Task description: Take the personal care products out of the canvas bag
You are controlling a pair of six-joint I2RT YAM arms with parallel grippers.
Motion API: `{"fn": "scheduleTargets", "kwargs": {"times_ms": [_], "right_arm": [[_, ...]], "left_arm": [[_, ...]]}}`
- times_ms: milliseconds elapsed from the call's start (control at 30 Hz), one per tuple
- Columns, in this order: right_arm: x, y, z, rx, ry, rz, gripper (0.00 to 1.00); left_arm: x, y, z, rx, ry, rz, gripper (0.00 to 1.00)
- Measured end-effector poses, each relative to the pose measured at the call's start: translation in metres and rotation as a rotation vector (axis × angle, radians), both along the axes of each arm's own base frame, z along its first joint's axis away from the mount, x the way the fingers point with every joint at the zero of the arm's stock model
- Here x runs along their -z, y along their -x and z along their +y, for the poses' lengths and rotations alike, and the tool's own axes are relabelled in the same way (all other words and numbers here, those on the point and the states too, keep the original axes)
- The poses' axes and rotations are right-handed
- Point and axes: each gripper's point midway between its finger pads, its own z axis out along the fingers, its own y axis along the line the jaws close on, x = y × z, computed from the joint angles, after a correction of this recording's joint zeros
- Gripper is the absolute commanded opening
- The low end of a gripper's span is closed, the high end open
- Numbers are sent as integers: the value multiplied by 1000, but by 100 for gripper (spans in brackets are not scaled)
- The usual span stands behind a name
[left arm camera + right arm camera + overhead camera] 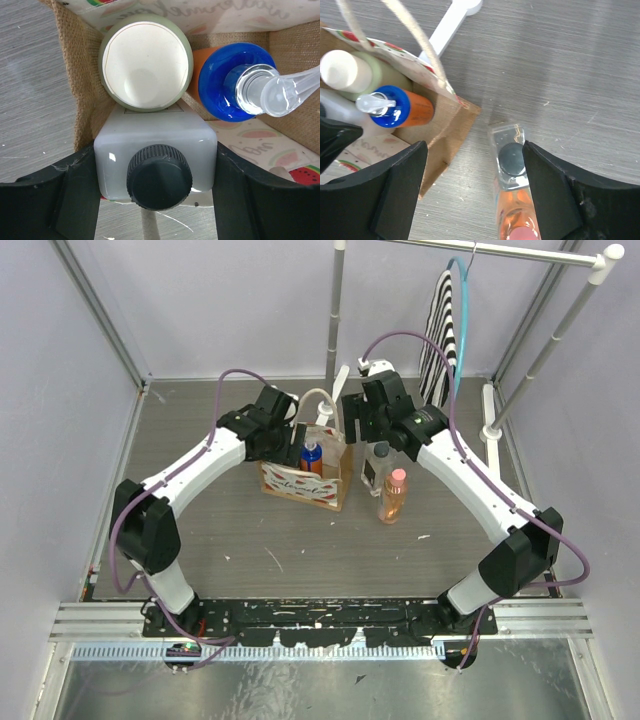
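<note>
My left gripper (155, 167) is clamping the white bottle (155, 135) inside the bag (87, 65), at 6 o'clock from the green bottle (146, 60). My right gripper (472, 165) is hovering, fingers spread wide, over the clear bottle (510, 160) at the bag's 3 o'clock.

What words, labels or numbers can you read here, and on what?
On the canvas bag: grey cursive script on its printed panels, partly upside down and cut off, but readable as "watermelon".
No legible text shows on the white squarish bottle, the blue-capped bottle or the black-capped clear bottle.
</note>
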Motion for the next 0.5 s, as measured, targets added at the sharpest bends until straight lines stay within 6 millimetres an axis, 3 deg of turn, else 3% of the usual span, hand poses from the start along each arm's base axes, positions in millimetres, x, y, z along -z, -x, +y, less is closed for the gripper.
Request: {"fn": "scheduleTargets", "kwargs": {"times_ms": [167,267,400,500], "right_arm": [[-2,1,13,-45,-35,0,83],[-1,1,20,-71,-55,7,83],[7,-3,35,-115,-87,23,83],[16,-6,46,-152,-104,46,83]], "left_arm": [[-6,5,4,-5,-23,18,44],[-26,7,7,-5,-34,15,47],[-75,6,8,-12,-10,-47,49],[-123,6,13,-27,17,-120,49]]}}
